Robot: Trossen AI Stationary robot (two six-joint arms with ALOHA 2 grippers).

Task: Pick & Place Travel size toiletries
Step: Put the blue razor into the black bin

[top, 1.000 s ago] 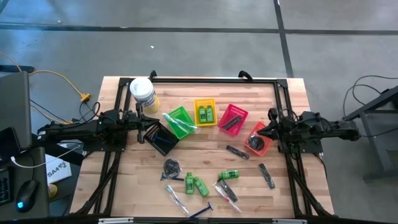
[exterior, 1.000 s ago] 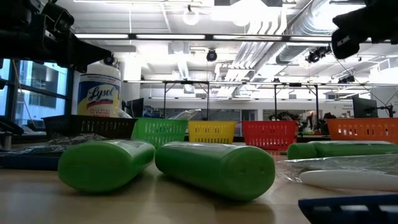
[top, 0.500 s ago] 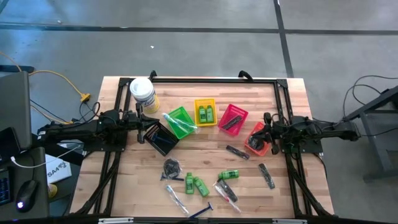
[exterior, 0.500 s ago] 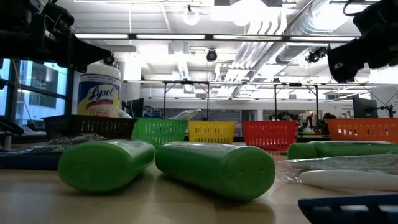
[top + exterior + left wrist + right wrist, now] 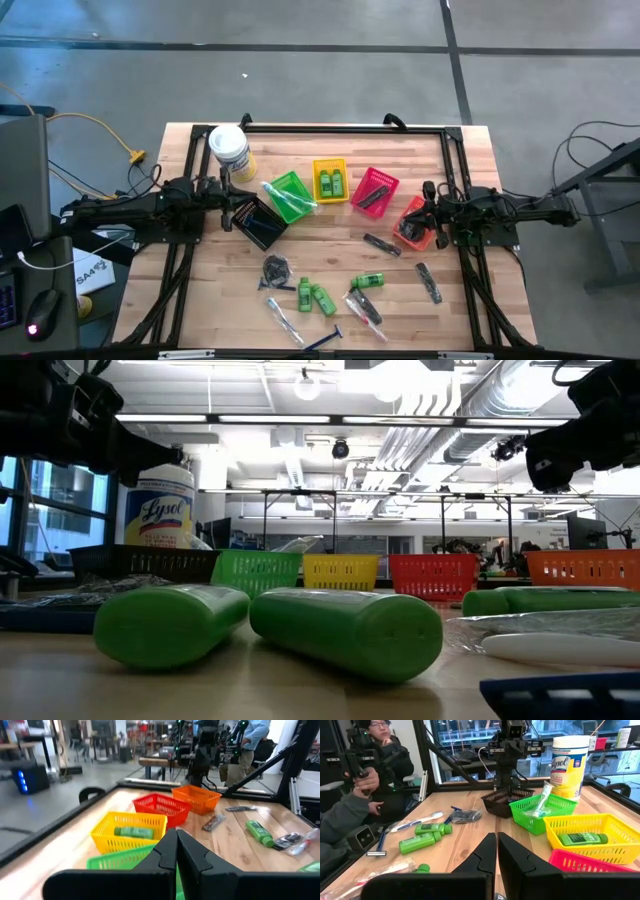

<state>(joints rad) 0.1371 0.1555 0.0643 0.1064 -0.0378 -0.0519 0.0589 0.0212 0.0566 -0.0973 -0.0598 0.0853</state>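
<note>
While both arms hang above the wooden table point(image 5: 470, 150), neither holds anything. Near edge: blue-handled razor point(image 5: 322, 340), slim clear tubes point(image 5: 283, 319), two bright green mini bottles point(image 5: 315, 296) lying side by side, a dark coiled bundle point(image 5: 275, 268), a third green bottle point(image 5: 368, 281), and black combs point(image 5: 429, 282) toward the right.

Mid-table, left gripper point(image 5: 226, 200) sits over the black mesh basket point(image 5: 258, 222), fingers point(image 5: 170, 854) pressed together, empty. Right gripper point(image 5: 430, 211) hovers at the orange plastic basket point(image 5: 413, 223), fingers point(image 5: 490, 852) closed tight, empty too.

Farther back: green basket point(image 5: 288, 193) with a clear tube inside, yellow basket point(image 5: 331, 181) with two green bottles, red basket point(image 5: 374, 190) with a dark item in it. White wipes tub with yellow label point(image 5: 229, 148) at the far left corner. A person point(image 5: 375, 767) sits beyond the table.
</note>
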